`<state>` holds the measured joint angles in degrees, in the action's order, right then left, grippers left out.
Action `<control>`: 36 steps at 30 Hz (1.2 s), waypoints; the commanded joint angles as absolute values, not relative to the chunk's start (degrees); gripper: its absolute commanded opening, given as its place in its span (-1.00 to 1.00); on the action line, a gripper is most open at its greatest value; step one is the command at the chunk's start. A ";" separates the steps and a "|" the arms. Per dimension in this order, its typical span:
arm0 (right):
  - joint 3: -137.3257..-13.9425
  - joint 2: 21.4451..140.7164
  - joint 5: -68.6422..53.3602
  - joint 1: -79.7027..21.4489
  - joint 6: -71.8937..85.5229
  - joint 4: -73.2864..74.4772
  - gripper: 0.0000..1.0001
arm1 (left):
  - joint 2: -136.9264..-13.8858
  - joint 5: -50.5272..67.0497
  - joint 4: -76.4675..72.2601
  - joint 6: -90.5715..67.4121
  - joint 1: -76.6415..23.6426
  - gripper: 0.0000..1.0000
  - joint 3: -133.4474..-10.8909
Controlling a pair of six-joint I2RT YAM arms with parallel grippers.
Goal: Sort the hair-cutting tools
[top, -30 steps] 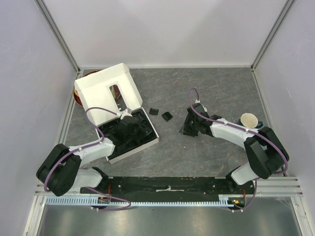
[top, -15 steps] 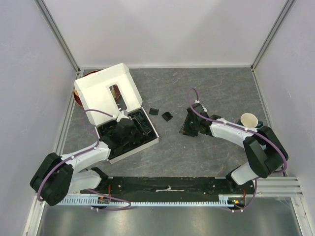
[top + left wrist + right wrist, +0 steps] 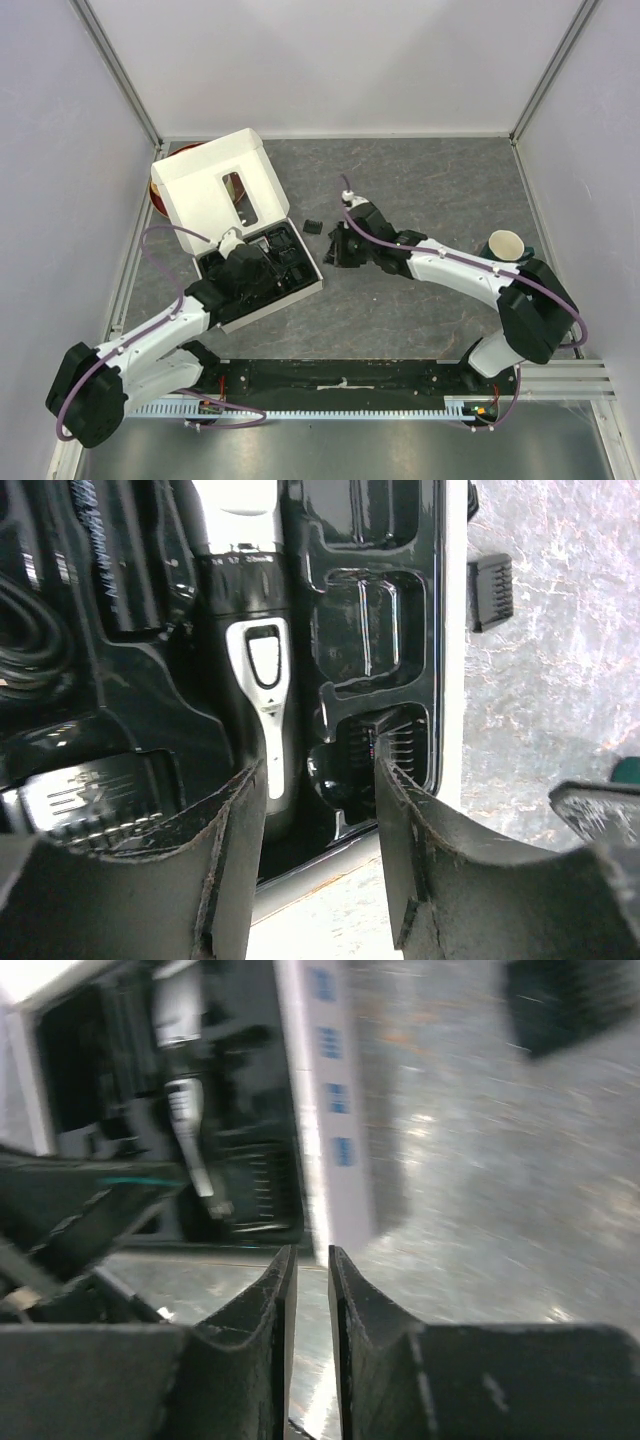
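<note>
Bent over the tray (image 3: 437, 680), left gripper (image 3: 315, 780) gapes above the clipper (image 3: 255, 650) that only its wrist view resolves; right gripper (image 3: 308, 1260) reaches leftward, pinched narrow.

The tray (image 3: 400, 540) is moulded black plastic, glossy with bright highlights; the clipper (image 3: 255, 630) in it has a smooth black body and a satin silver panel, and the box (image 3: 215, 185) is matt white card. The comb guard (image 3: 491, 592) is dull black ribbed plastic on a grey table (image 3: 560, 710) mottled like stone with a slight sheen. The fingers (image 3: 225, 880) of the left gripper (image 3: 318, 770) are matt black, scuffed pale at the edges
</note>
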<state>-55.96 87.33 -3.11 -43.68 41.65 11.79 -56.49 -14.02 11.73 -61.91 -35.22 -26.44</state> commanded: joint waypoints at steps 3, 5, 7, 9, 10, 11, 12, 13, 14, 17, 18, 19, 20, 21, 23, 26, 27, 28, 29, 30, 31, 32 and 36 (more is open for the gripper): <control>-64.15 95.42 -7.46 -49.21 34.55 4.66 -0.68 | -50.72 -22.49 20.38 -56.95 -35.07 0.06 -30.23; -66.79 97.90 -8.69 -49.83 33.93 4.57 -0.79 | -49.23 -24.07 23.10 -56.69 -35.07 0.06 -30.67; -68.72 100.71 -8.18 -50.45 33.84 4.92 -0.87 | -48.52 -24.87 24.86 -56.69 -35.07 0.07 -31.37; -69.61 102.91 -7.30 -50.71 34.19 6.06 -0.90 | -47.90 -25.49 26.88 -56.69 -34.98 0.07 -31.90; -70.22 103.35 -6.77 -50.80 34.36 6.67 -0.93 | -47.81 -25.49 27.24 -56.78 -34.89 0.08 -32.08; -70.22 103.88 -6.51 -50.80 34.28 7.29 -0.95 | -47.73 -25.40 27.68 -56.86 -34.89 0.07 -32.25; -70.31 104.84 -5.89 -50.97 34.28 7.47 -0.96 | -47.38 -25.31 28.12 -56.95 -34.63 0.08 -32.26; -70.49 105.38 -5.98 -50.98 34.28 7.64 -0.97 | -47.37 -25.14 28.12 -56.95 -34.63 0.08 -32.43; -70.75 105.99 -6.06 -51.15 34.28 8.08 -0.98 | -47.29 -24.79 28.21 -56.95 -34.54 0.08 -32.43; -71.80 108.10 -5.89 -51.50 34.02 9.66 -0.99 | -47.11 -24.35 28.13 -56.78 -34.28 0.08 -32.43; -71.89 108.80 -5.54 -51.85 34.01 9.93 -0.99 | -47.11 -24.35 28.13 -56.69 -34.10 0.08 -32.61; -72.24 109.07 -4.67 -51.86 34.01 10.28 -1.00 | -47.28 -24.00 27.95 -56.34 -34.01 0.08 -32.78; -72.42 109.25 -4.22 -52.12 34.10 11.15 -1.00 | -47.29 -23.65 27.69 -56.08 -33.93 0.09 -32.96; -72.51 108.99 -3.78 -52.21 34.01 11.51 -1.00 | -47.46 -23.21 27.34 -55.73 -33.84 0.09 -33.13; -72.95 108.29 -1.94 -52.38 34.01 12.30 -1.00 | -47.99 -21.89 26.37 -54.85 -33.75 0.10 -33.57; -74.35 106.00 0.17 -52.38 34.10 13.97 -0.99 | -49.21 -20.57 25.32 -53.79 -33.57 0.11 -34.71; -74.88 104.60 1.48 -52.38 34.28 14.41 -0.98 | -49.57 -20.39 25.14 -53.62 -33.40 0.11 -34.98; -75.93 103.81 2.28 -52.38 34.36 14.85 -0.94 | -50.09 -20.04 24.88 -53.00 -33.40 0.11 -35.42; -76.55 102.32 4.11 -52.38 34.37 15.72 -0.91 | -50.88 -19.87 24.44 -52.65 -33.31 0.12 -36.12; -77.86 101.61 5.17 -52.38 34.19 16.25 -0.87 | -51.50 -19.69 24.26 -52.30 -33.22 0.12 -36.65; -78.57 100.99 6.58 -52.47 34.28 16.78 -0.72 | -51.85 -19.43 24.08 -51.77 -33.05 0.13 -37.09; -79.36 100.12 8.24 -52.38 34.28 18.79 -0.64 | -52.38 -19.25 24.00 -51.42 -32.96 0.13 -38.05; -83.75 100.37 18.61 -51.77 36.29 24.43 -0.24 | -54.57 -18.37 23.38 -49.84 -32.08 0.17 -39.90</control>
